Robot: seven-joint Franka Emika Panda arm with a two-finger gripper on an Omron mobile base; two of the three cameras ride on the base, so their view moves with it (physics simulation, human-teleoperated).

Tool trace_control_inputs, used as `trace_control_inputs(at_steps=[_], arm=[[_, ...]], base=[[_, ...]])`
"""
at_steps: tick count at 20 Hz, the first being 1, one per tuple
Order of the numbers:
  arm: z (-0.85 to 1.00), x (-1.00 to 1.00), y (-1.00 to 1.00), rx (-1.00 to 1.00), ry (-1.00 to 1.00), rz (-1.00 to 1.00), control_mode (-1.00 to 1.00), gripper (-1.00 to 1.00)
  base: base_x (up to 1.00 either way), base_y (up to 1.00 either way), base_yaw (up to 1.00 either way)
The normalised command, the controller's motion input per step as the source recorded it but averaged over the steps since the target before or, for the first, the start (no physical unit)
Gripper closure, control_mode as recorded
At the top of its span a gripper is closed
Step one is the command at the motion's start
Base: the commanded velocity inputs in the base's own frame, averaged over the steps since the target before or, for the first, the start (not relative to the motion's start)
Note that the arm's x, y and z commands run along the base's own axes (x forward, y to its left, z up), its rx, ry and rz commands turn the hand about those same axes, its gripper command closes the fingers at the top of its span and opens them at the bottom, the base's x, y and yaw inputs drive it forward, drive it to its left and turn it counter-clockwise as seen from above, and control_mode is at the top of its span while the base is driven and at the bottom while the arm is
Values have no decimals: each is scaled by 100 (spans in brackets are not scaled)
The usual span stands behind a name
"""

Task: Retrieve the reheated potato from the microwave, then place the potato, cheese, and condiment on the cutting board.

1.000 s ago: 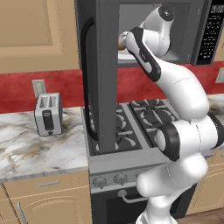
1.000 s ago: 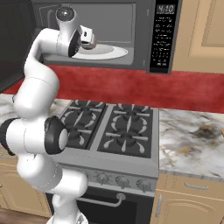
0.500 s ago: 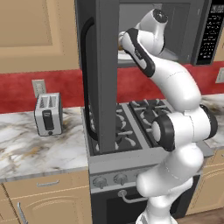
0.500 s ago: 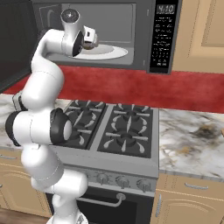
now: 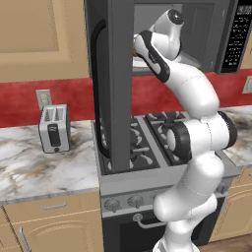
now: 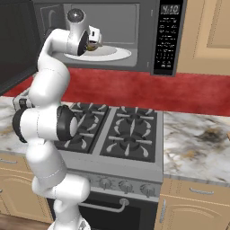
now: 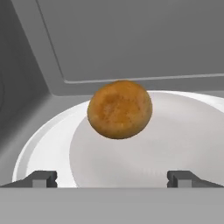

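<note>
The microwave stands open above the stove, its wide dark door swung out to the left. Inside, the potato, a rounded golden-brown lump, rests on the white round plate. My gripper is open, just in front of the potato, and its two fingertips hover low over the plate's near rim with nothing between them. In the right base view the hand reaches into the cavity beside the potato. The cheese, condiment and cutting board are out of view.
A gas stove sits under the microwave. A silver toaster stands on the marble counter to the left, and more counter lies right of the stove. The open door flanks the arm closely on its left.
The arm has pushed the hand deeper into the microwave, closer to the potato. The jaws have stayed open and the potato has not moved.
</note>
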Motion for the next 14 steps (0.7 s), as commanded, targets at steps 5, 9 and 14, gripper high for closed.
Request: trace_control_inputs(at_steps=[5, 9, 14], arm=[[0, 21, 0, 0, 0, 0, -100, -100], [-1, 19, 0, 0, 0, 0, -100, -100], [-7, 20, 0, 0, 0, 0, -100, -100]], base=[[0, 0, 0], [0, 0, 0], [0, 0, 0]])
